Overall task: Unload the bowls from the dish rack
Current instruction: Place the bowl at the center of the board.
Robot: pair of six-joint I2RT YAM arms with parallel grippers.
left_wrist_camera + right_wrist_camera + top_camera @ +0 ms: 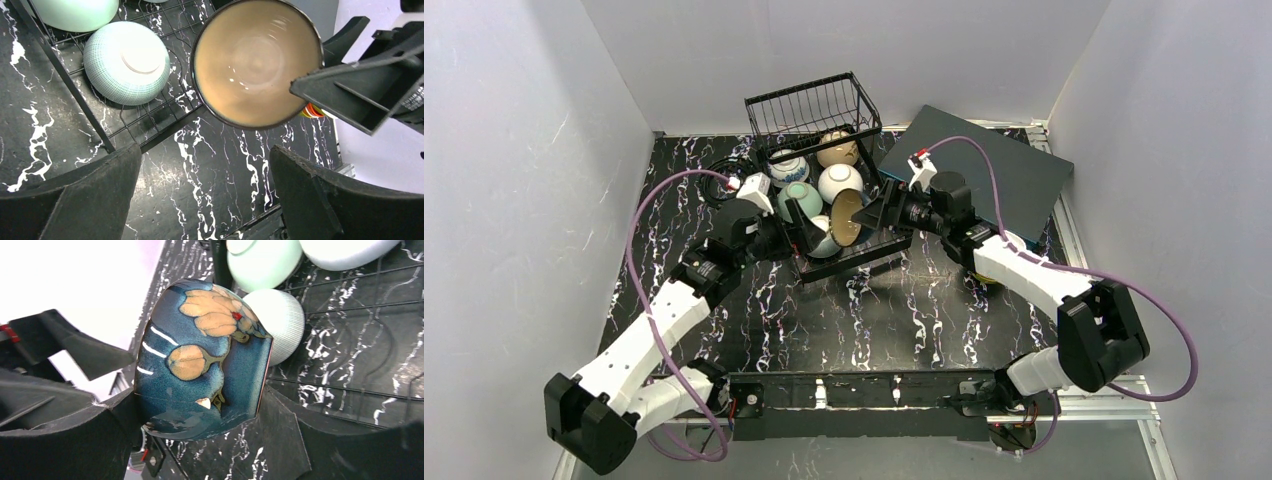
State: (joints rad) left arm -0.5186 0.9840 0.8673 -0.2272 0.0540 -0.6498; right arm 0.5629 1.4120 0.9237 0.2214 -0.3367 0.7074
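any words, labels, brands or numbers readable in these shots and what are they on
None can be read in any view.
White print on the body of the right gripper, at the right edge of the left wrist view: too small and blurred.
The dark teal bowl it holds bears a painted pattern, no words.

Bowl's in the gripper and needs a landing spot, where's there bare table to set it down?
Bare table in front of the dish rack, bordered by the left arm, the right arm and the base rail. Crowded: the rack, especially its near end, where the right gripper holds the dark teal bowl beside the open left gripper.
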